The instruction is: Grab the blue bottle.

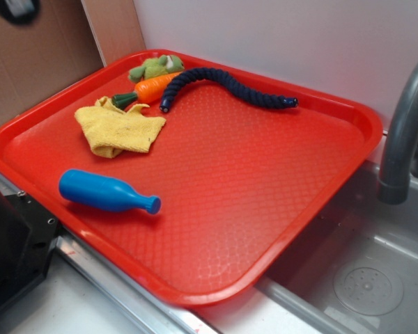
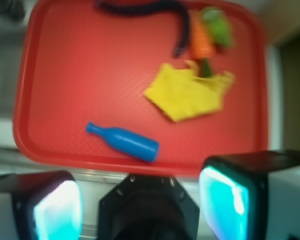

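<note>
hovering off the tray's (image 2: 21,100) near edge | jaws spread wide, empty | blue bottle (image 2: 124,142) lying apart

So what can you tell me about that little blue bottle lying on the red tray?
The blue bottle is a small bright blue toy, smooth and plastic-looking, with a fat rounded body narrowing to a thin neck and a small lip. It lies on its side on the red tray near the front edge, neck pointing toward the middle. Only the tray touches it; the yellow cloth lies apart, and the gripper is open, short of it.
</note>
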Tool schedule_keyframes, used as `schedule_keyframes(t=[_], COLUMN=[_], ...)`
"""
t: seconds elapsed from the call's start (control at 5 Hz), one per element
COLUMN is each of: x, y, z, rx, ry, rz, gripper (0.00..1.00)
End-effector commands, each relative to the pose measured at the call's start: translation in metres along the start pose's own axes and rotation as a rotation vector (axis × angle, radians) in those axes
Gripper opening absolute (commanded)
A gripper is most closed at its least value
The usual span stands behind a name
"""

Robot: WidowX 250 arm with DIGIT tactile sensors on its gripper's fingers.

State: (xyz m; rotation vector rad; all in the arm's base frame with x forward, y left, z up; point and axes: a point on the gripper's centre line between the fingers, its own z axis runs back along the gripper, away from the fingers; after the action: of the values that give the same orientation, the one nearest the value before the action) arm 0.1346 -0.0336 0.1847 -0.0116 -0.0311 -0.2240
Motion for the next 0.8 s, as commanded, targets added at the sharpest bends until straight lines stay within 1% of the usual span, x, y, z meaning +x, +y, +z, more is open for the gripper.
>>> schedule_keyframes(t=[0.0, 0.4, 0.6], x=[0.007, 0.007, 0.000], y=[-0.011, -0.011, -0.009], z=[-0.042, -0.042, -0.085], rx=[-0.020, -0.020, 0.067], ry=[0.002, 0.002, -0.002], rz=[-0.248, -0.248, -0.358], gripper=[1.00, 1.00, 1.00])
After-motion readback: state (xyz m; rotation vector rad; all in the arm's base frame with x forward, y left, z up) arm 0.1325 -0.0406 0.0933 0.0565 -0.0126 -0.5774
